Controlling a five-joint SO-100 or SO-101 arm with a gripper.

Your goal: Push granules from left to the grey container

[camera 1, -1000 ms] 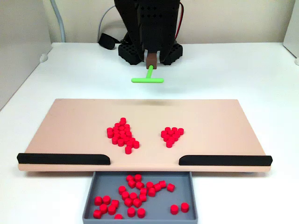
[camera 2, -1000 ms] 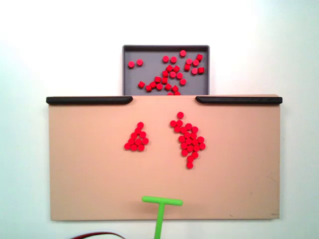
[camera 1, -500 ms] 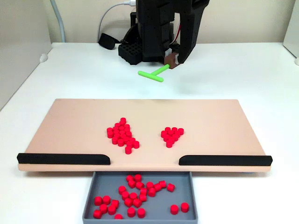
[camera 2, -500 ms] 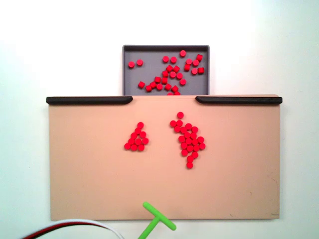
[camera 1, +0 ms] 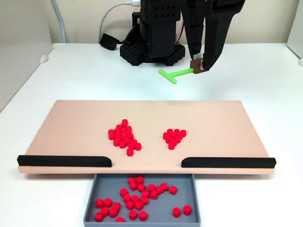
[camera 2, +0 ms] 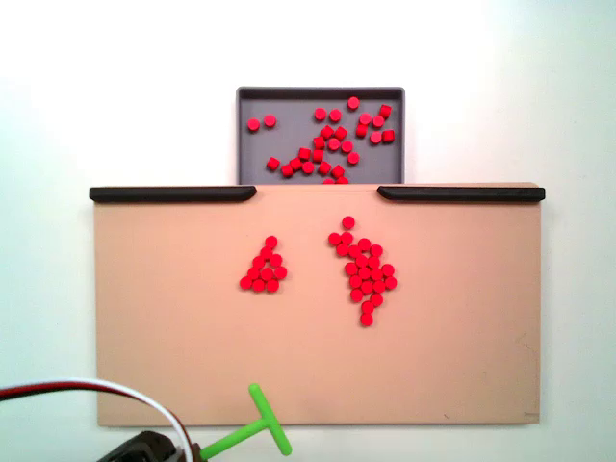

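Both fixed views show the granules [camera 1: 124, 135] as stubby, bright red little cylinders, all alike, lying in two bunches on the beige board [camera 1: 71, 127]: a long ragged cluster and a smaller neat triangle [camera 2: 264, 268] beside it. More of them sit scattered in the grey container [camera 2: 289, 106], a shallow low-walled tray tucked under the board's edge, between the two black strips [camera 1: 64, 161]. The gripper [camera 1: 199, 66] hangs above the white table [camera 1: 71, 71], well clear of both bunches and on the far side of the board from the tray, its jaws clamped on the brown tab at the stem end of a green stick [camera 1: 176, 73] whose crossbar points away from the jaws.
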